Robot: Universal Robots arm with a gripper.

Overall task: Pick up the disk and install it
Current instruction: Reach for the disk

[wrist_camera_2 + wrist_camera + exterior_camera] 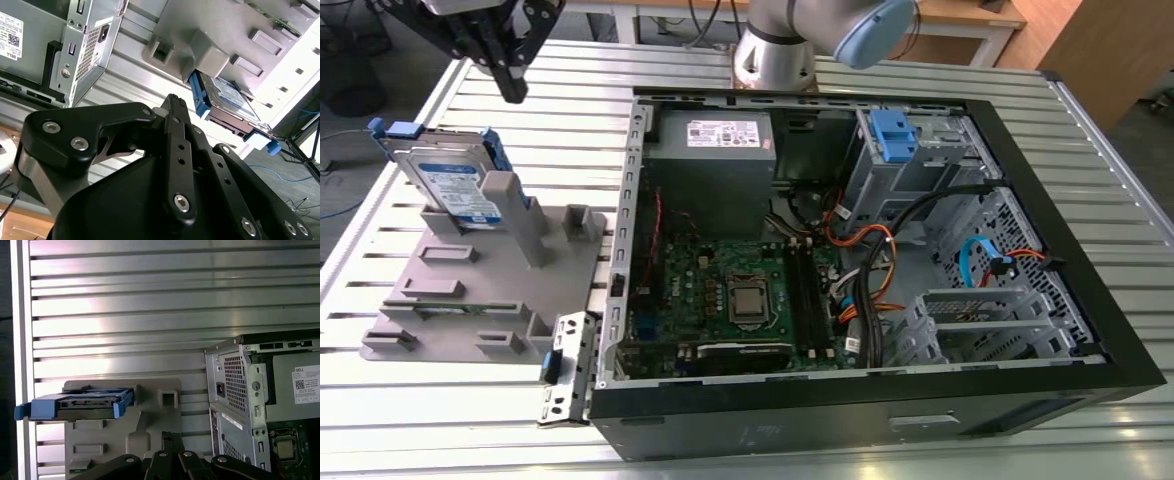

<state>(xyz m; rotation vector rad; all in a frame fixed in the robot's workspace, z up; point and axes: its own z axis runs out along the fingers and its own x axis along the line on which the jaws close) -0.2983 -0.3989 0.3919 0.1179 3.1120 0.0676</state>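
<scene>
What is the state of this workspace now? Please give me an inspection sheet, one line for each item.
Surface: slatted aluminium table, carrying everything.
Job's things: flat silver rectangular disk in its blue plastic bracket stands on edge in a grey plastic fixture; open black computer case lies beside the fixture.
Clutter: nothing seen.
Gripper: black gripper shut, empty, above the table, apart from the disk.
Cables: orange, red, black and blue cables inside the case.
Surroundings: grey robot arm base behind the case; wooden furniture beyond the table.

Silvery metal disk (454, 188), matt grey plastic stand (454, 300)
</scene>
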